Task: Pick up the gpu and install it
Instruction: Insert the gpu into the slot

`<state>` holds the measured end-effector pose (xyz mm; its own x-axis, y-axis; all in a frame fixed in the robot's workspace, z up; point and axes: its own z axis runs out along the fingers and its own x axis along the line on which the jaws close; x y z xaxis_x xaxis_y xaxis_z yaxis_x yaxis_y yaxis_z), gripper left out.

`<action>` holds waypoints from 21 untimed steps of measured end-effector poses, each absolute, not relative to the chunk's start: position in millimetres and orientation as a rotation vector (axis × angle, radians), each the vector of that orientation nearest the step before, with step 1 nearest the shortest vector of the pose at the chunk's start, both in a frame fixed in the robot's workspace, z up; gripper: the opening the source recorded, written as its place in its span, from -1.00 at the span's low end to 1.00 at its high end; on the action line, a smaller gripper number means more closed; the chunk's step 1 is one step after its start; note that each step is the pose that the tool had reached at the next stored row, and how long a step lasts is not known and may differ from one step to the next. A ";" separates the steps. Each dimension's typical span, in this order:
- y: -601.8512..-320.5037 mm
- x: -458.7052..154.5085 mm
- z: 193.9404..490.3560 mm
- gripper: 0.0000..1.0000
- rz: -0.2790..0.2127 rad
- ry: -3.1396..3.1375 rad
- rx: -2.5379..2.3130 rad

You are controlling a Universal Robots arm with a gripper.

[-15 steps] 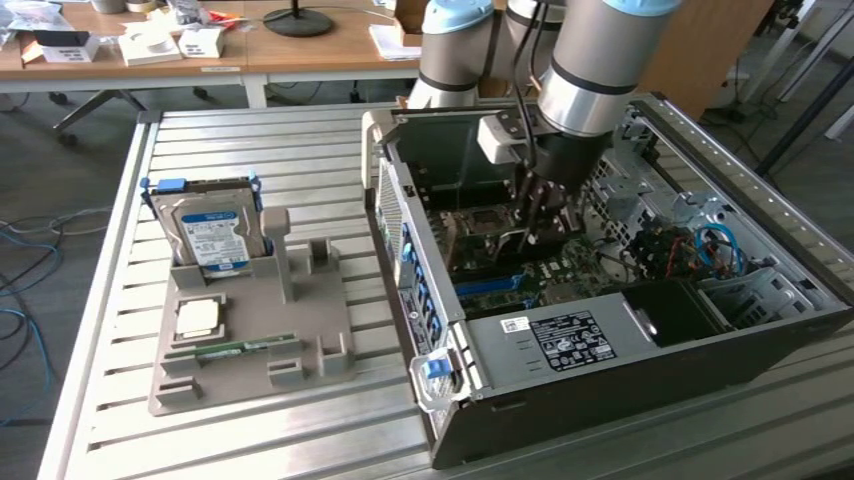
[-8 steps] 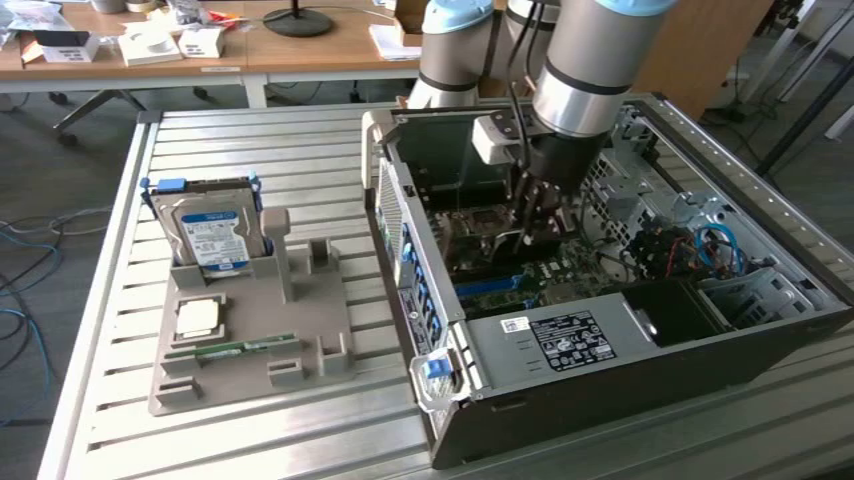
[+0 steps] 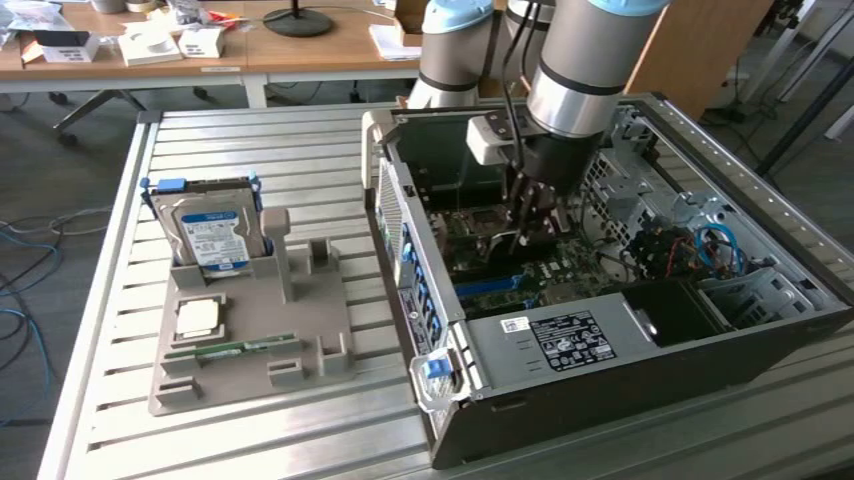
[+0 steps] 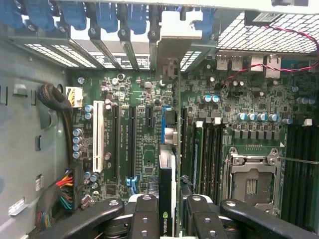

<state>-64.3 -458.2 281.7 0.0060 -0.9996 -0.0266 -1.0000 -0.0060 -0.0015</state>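
Nearest us in the wrist view, the tool (image 4: pixel 172 204) was clamped on the gpu (image 4: pixel 166 174), which sat edge-on between the dark fingers (image 4: pixel 144 211). Just beyond its thin edge lay the blue slot (image 4: pixel 168 127), with black slots (image 4: pixel 116 144) on one side and memory slots (image 4: pixel 209 154) on the other. Whether card met slot we could not tell. In the middle of the exterior view the tool stood inside the open case (image 3: pixel 667 385), with room to its walls. At that view's left the hard drive (image 3: pixel 214 240) stood upright on the bench (image 3: pixel 267 440).

A green Nvidia logo marks the gpu (image 4: pixel 167 191) edge. The hard drive's (image 3: pixel 200 203) blue label (image 3: pixel 214 245) and the power supply's (image 3: pixel 507 360) black label (image 3: pixel 571 338) cannot be read.
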 end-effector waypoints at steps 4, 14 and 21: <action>-458.2 -64.5 280.7 -0.47 0.028 2.201 -2.214; -458.2 -65.4 272.8 -0.47 0.028 2.201 -2.214; -458.1 -65.9 270.9 -0.47 0.028 2.201 -2.214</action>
<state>-65.9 -458.1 270.9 0.0060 -0.9996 -0.0264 -1.0000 -0.0060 -0.0015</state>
